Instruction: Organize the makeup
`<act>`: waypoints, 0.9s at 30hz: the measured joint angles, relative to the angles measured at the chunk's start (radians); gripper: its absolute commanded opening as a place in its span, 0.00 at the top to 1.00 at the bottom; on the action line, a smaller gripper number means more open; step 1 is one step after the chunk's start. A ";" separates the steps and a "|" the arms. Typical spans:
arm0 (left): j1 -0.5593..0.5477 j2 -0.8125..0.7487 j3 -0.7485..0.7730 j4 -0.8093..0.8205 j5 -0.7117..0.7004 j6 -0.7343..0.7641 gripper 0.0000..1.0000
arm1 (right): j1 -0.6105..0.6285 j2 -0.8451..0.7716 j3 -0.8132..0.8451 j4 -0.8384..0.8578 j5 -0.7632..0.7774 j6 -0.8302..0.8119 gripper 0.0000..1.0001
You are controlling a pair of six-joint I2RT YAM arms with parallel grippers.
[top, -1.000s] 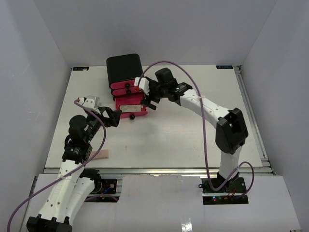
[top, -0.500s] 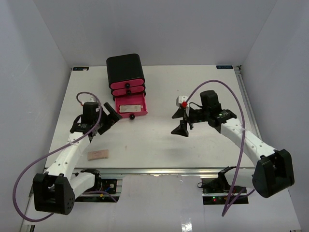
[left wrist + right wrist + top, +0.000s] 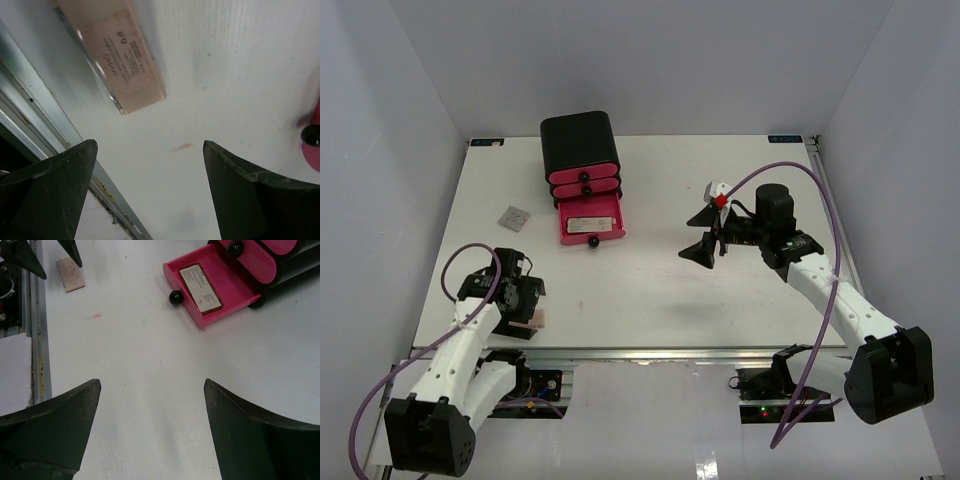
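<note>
- Dark fingers of the left tool (image 3: 149,145) fill the bottom of its wrist view. They stand well apart with nothing between them, above the near left edge of the desk (image 3: 720,300).
- Just ahead of those fingers lies the beige-pink pad (image 3: 122,65), flat on the desk close to the metal edge rail and untouched by either finger.
- It looks like a flat oblong slab with a printed label on its face and a thin clear rim, so it probably needs a pinch across its narrow sides.
- A faint reddish smear (image 3: 182,146) marks the desk between the pad and the box.
- The right tool (image 3: 151,382) hangs over the middle right of the desk. Its fingers are spread wide and hold nothing.
- The black box (image 3: 578,140) stands at the back of the desk with its two upper pink drawers closed and the bottom drawer (image 3: 227,277) pulled out.
- Inside that drawer a flat rectangular compact (image 3: 201,287) lies label up along one side, with free room beside it.
- A small grey square palette (image 3: 513,217) sits alone on the desk to the left of the box, well apart from both arms.
- No lipstick tubes or foundation bottles can be seen in any view, and whether any lie in the closed drawers cannot be told.
- Judging by this layout, the task looks partly done. The compact is put away, while the pad and the palette lie loose and the drawer is not yet shut.
- The pad, right under the left tool, seems the likely next item.
</note>
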 measured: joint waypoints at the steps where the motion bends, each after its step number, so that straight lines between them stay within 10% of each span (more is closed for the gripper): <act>1: 0.001 0.012 0.000 -0.016 -0.017 -0.023 0.02 | 0.000 -0.003 -0.004 0.003 0.005 0.005 0.10; 27: 0.270 0.310 -0.007 0.164 -0.056 0.090 0.07 | -0.043 -0.018 -0.033 0.035 0.012 0.016 0.10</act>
